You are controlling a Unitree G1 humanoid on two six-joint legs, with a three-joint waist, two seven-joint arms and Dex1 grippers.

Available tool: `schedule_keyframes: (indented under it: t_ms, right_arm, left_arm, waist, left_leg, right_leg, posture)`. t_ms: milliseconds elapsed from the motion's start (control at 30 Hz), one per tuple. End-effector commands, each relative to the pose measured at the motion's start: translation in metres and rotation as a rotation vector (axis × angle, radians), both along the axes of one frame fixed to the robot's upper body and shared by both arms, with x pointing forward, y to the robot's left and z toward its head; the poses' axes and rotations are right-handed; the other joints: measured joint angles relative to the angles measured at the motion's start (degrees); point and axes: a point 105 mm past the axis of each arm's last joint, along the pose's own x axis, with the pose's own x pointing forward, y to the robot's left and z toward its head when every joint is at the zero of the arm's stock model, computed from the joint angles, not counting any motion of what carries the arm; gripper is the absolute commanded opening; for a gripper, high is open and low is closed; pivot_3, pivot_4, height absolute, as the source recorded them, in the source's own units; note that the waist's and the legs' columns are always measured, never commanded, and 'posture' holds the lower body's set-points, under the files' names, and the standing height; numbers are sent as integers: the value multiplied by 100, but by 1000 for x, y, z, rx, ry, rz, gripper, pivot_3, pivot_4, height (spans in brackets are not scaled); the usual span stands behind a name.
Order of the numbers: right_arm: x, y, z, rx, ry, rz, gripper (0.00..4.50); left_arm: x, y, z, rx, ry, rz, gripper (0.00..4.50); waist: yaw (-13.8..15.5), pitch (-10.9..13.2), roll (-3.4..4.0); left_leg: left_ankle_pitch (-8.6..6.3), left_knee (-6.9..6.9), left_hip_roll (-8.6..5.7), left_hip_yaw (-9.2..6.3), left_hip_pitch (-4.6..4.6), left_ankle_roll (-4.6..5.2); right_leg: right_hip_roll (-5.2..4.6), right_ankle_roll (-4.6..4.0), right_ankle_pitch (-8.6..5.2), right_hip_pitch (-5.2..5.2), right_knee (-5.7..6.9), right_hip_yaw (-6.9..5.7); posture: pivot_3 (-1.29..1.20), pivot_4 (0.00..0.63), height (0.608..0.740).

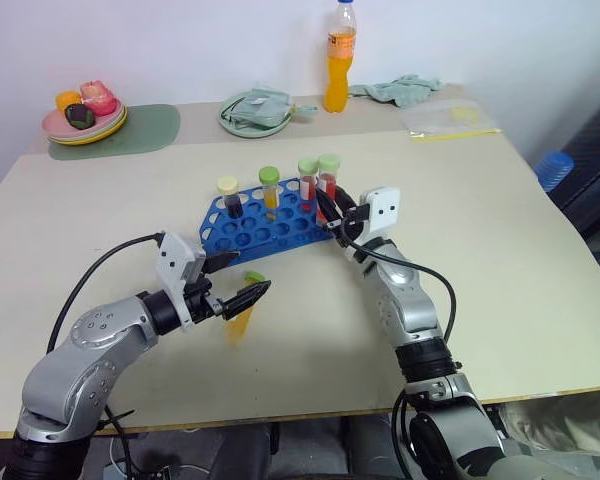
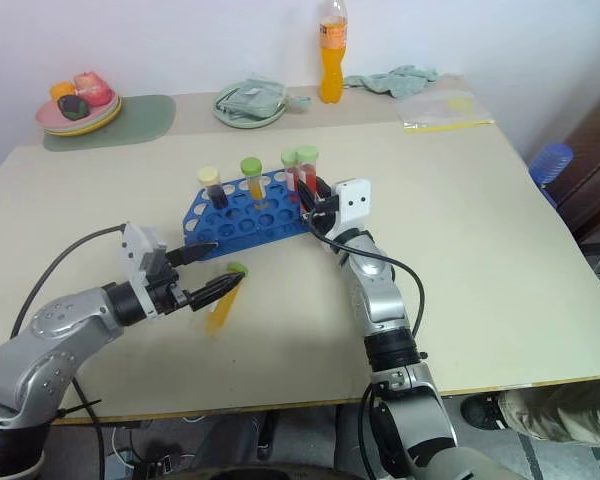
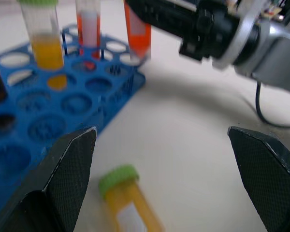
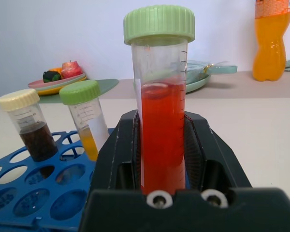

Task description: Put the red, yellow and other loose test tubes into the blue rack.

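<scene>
Yellow tube [image 3: 128, 205], white label, no legible text

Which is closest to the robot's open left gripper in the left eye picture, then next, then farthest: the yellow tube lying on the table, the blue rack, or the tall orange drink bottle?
From the left gripper:
1. The yellow tube, lying on the table right under its fingertips.
2. The blue rack, just beyond it toward the table's middle.
3. The orange drink bottle, standing at the far edge by the wall.

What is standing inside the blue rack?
The blue rack holds three upright tubes: a dark one with a cream cap, a yellow one and a red one. Their bottoms are hidden in the holes. The right gripper holds another red tube.
</scene>
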Motion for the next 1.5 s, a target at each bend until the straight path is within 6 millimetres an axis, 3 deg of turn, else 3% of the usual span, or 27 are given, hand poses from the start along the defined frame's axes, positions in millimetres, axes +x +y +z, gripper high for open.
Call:
schedule_keyframes:
  t_ms: [33,1133,1367,1400,1500]
  right_arm:
    - [2,8,9,8,-35,15,738]
    - [10,15,-8,-34,-83,-44,738]
    - [3,10,10,-25,-158,-41,4185]
    - [1,7,14,-28,-167,-44,4436]
    - [-9,-11,27,-16,-175,-36,4436]
  left_arm:
    - [0,10,5,22,-47,30,4500]
    - [0,24,-18,15,-51,53,4500]
    - [-2,28,-21,18,-53,63,4500]
    - [-3,29,-20,20,-55,68,4500]
    - [-2,32,-14,34,-69,88,4500]
  waist:
    - [0,0,0]
    - [-2,-1,1]
    - [-2,0,1]
    - [-1,0,2]
    - [12,0,2]
  left_leg:
    - [0,0,0,2,1,0]
    - [-1,-2,41,16,15,0]
    - [-1,-3,50,20,19,0]
    - [-1,-3,51,20,19,0]
    - [-1,-4,53,20,19,-1]
  right_leg:
    - [0,0,0,1,0,2]
    - [20,-9,5,7,-1,15]
    - [28,-14,8,7,-2,19]
    - [29,-14,8,6,-2,20]
    - [30,-14,8,6,-2,21]
  posture:
    - [0,150,740]
    - [0,150,740]
    - [0,150,740]
    - [0,150,740]
    - [0,150,740]
